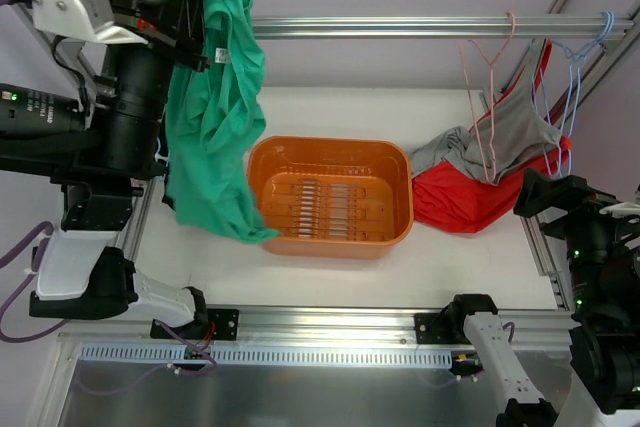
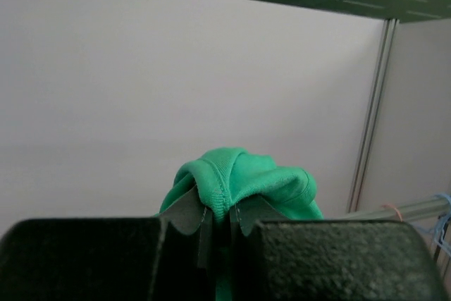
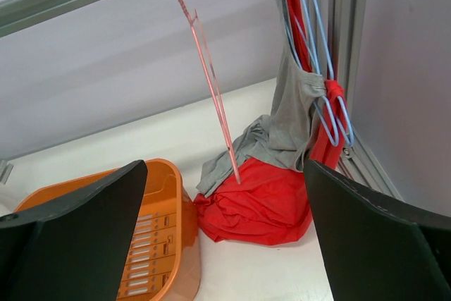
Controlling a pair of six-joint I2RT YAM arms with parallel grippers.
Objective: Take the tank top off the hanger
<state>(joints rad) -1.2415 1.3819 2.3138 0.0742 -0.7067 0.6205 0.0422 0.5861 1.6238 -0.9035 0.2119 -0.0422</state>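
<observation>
- The white table [image 1: 330, 287] carries everything; a metal rail [image 1: 400, 25] crosses above its far side.
- The green tank top [image 1: 210, 117] hangs high on the left, off any hanger. Its lower hem drapes at the left rim of the orange basket [image 1: 400, 162].
- The basket sits mid-table.
- A red garment [image 1: 460, 202] is heaped just right of the basket, touching it, with a grey garment [image 1: 500, 142] draped over it and running up to the blue hangers [image 1: 573, 97] at the far right.
- A bare pink hanger [image 3: 211, 82] hangs from the rail, in front of that heap.
- The left gripper [image 2: 220, 220] is clamped tight on a fold of the green cloth.
- The right gripper [image 3: 225, 174] is spread wide and holds nothing, near right of the heap.
- The green cloth hides the left fingers from above.
</observation>
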